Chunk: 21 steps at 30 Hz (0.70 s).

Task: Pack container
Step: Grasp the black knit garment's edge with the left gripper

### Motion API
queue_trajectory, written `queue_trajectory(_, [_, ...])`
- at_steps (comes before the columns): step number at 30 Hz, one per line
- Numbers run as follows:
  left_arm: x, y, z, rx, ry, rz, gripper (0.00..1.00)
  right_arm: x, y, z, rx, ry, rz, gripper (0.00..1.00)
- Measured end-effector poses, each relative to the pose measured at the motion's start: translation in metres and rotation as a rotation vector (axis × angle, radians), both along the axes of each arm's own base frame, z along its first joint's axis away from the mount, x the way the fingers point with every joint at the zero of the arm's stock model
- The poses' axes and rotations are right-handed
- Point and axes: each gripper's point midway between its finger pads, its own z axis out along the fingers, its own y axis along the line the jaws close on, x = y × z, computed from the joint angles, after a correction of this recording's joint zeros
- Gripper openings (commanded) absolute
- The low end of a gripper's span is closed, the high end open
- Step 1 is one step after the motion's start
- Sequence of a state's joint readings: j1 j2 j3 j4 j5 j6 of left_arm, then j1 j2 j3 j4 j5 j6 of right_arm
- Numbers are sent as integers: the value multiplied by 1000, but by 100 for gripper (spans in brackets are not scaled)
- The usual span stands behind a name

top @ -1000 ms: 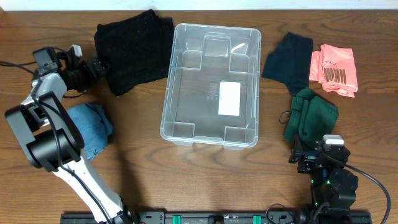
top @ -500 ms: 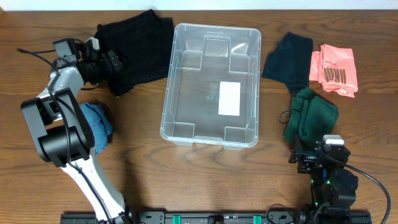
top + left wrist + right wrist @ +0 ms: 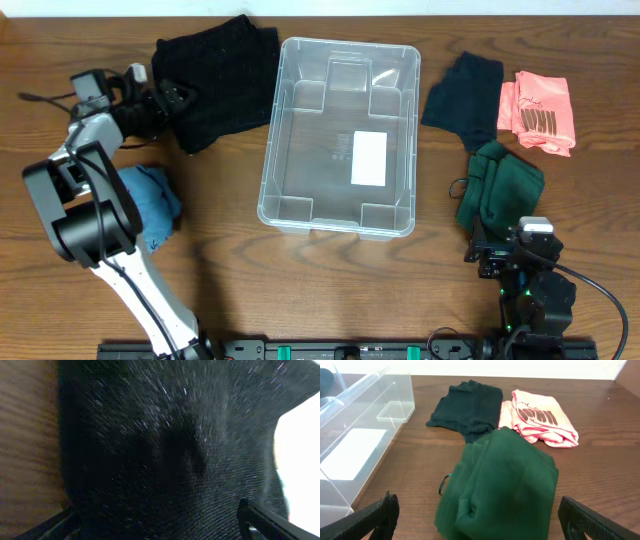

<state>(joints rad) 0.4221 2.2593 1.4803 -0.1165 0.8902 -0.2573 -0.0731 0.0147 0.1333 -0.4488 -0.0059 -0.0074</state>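
The clear plastic container (image 3: 340,135) with a white label on its base stands empty at the table's middle; its corner shows in the right wrist view (image 3: 355,415). My left gripper (image 3: 172,103) is open at the left edge of a black knit garment (image 3: 215,75), which fills the left wrist view (image 3: 170,450) between the fingers. My right gripper (image 3: 500,245) is open and empty near the front edge, just short of a folded green garment (image 3: 498,185), also seen in the right wrist view (image 3: 500,480).
A blue denim piece (image 3: 150,200) lies at the left under my left arm. A dark teal garment (image 3: 465,90) and a pink garment with black print (image 3: 540,108) lie right of the container, also in the right wrist view (image 3: 470,402) (image 3: 540,420).
My left gripper swung toward the black garment, reached its edge, then shifted slightly back left. The right arm has not moved.
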Motion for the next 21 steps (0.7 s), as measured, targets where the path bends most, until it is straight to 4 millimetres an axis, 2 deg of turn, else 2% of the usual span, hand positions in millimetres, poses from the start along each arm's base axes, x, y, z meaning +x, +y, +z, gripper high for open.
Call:
queue_trajectory(6, [-3,6,1,-170,-58,-35,91,0,0,0,0,0,0,99])
queue_trajectory(16, [3,-7,4,-213,-98,-75,91,0,0,0,0,0,0,99])
queue_trajectory(20, [10,-15,5,-216,-115,-86,85,0,0,0,0,0,0,99])
queue_trajectory(21, [11,-18,4,-218,-113,-86,79,0,0,0,0,0,0,99])
